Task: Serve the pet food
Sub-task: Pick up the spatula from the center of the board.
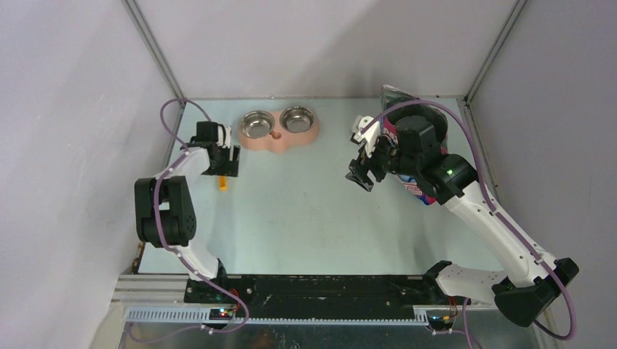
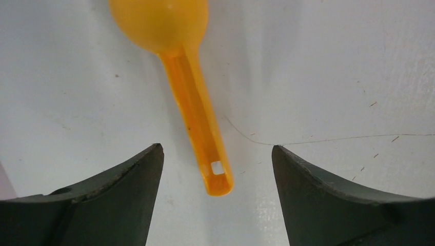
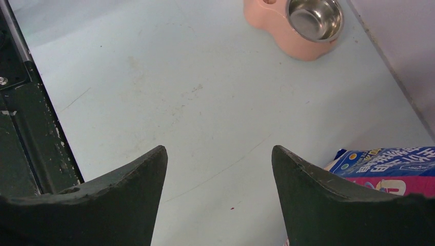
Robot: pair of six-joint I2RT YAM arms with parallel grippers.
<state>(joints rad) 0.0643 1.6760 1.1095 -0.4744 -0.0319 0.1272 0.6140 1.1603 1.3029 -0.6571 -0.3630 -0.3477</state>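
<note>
No pet food pellets show; only their blue, pink and white bag (image 1: pixel 395 96) is in view, at the right rear and mostly behind my right arm. A corner of the bag (image 3: pixel 390 166) shows in the right wrist view. My right gripper (image 1: pixel 361 171) (image 3: pixel 219 149) hangs open over bare table left of the bag, holding nothing. A yellow scoop (image 1: pixel 223 183) (image 2: pixel 197 118) lies on the table at the left. My left gripper (image 1: pixel 222 163) (image 2: pixel 217 151) is open just above it. The end of the scoop's handle sits between the fingers, touching neither.
A pink twin-bowl feeder (image 1: pixel 280 129) (image 3: pixel 297 25) with two empty steel bowls stands at the back centre. Grey walls close in the table on the left, back and right. The arms' black base rail (image 1: pixel 313 291) runs along the near edge.
</note>
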